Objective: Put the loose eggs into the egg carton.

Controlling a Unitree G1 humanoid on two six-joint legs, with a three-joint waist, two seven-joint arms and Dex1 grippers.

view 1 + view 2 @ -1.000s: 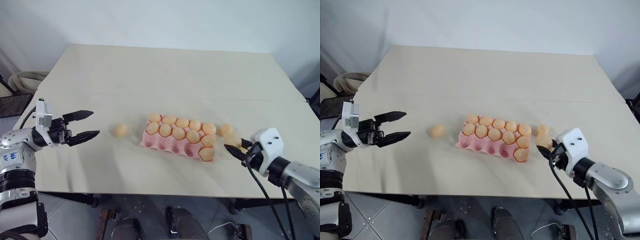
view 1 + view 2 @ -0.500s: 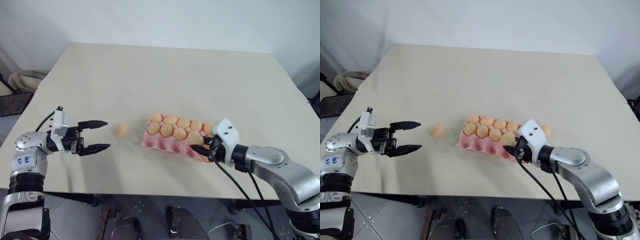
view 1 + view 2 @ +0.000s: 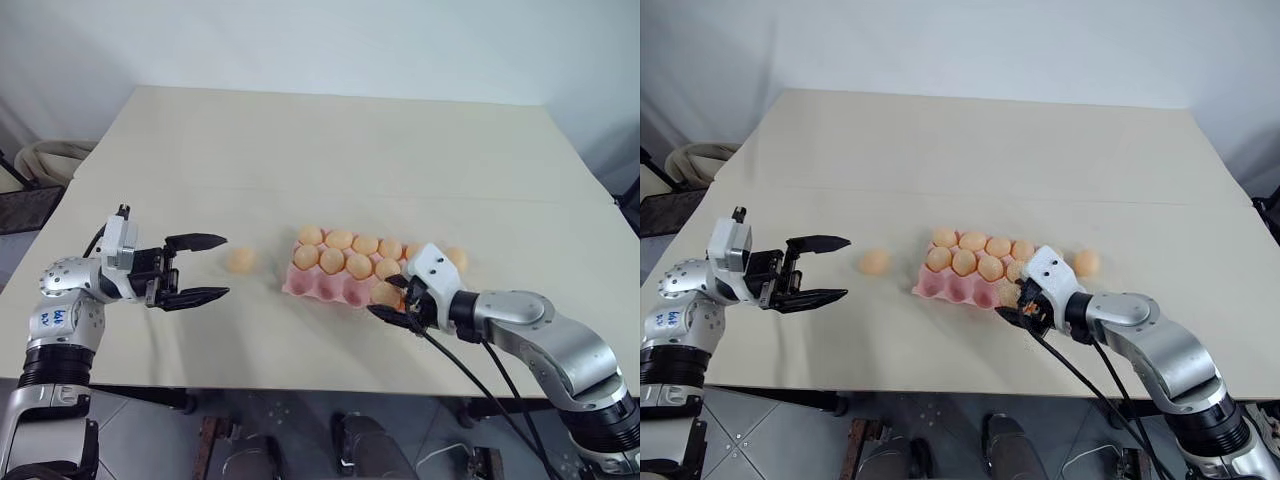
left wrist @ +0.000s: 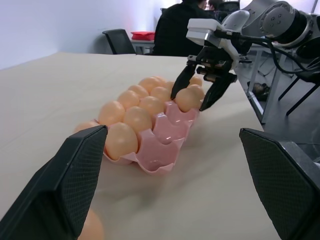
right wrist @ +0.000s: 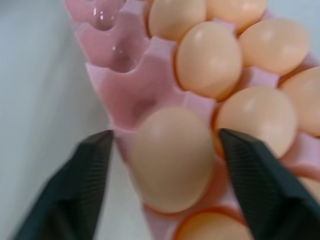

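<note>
Black fingers spread wide and holding nothing, the left gripper (image 3: 205,268) points across the pale tabletop (image 3: 300,150) toward one loose egg (image 3: 240,260) lying just beside the near-left end of the pink egg carton (image 3: 320,288). Further right, the carton's rows are mostly filled, with a few front cups showing bare pink. At the front row the right gripper (image 4: 202,90) has its fingers parted to either side of an egg (image 5: 172,157) seated in a cup, apparently released, though whether the pads touch the shell cannot be told. One more stray egg (image 3: 1087,263) lies on the table just beyond the carton's right end.

The likeliest trouble sits at that front cup: a fingertip drawn back carelessly could catch the egg and tip it out over the low rim, or nudge the light tray against its neighbour on the left. On the left side, a fast or off-centre reach could send the round egg rolling toward the table edge.
</note>
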